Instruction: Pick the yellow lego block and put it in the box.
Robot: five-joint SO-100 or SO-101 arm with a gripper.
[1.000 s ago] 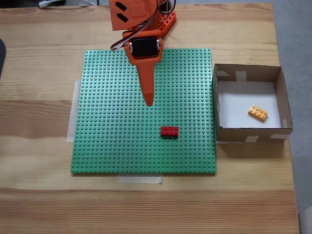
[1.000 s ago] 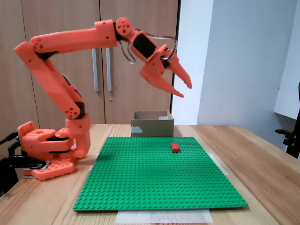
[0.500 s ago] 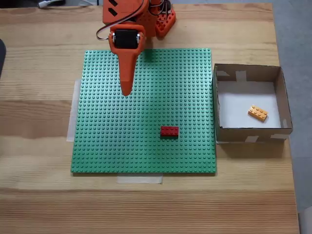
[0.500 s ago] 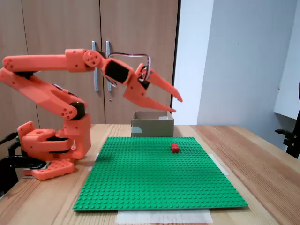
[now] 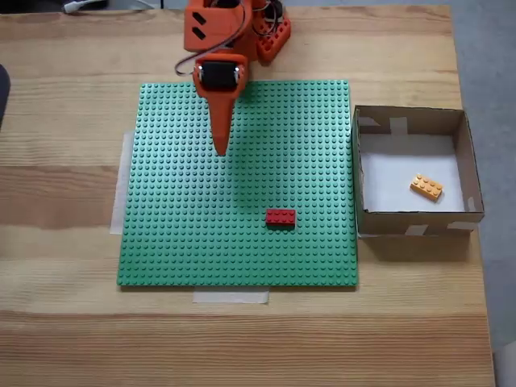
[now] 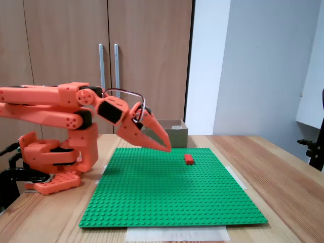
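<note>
My desk (image 5: pixel 64 322) is pale wood planks, and a green studded baseplate (image 5: pixel 185 242) lies flat on it, held by pale tape strips (image 5: pixel 230 297) at its lower and left edges in the view from above. In the side view, wooden cabinet doors (image 6: pixel 66 45) with two metal handles stand behind the arm, with a white wall (image 6: pixel 253 66) to the right. My tool (image 5: pixel 221 150) points down toward the upper middle of the baseplate, tips hanging above the studs and touching nothing; in the side view (image 6: pixel 167 149) its two fingers lie together, with no gap I can make out, and it holds nothing. The yellow lego block (image 5: pixel 426 187) lies slanted on the white floor of the box (image 5: pixel 411 222), right of centre, apart from all four walls. The box sits just beside the baseplate's right edge. In the side view the box (image 6: pixel 177 135) is partly hidden behind my tool, and the block inside cannot be seen. A red brick (image 5: pixel 280 216) sits on the baseplate lower centre, well apart from the tool. My arm's base is cut off at the top edge from above. The left and lower parts of the baseplate lie open.
</note>
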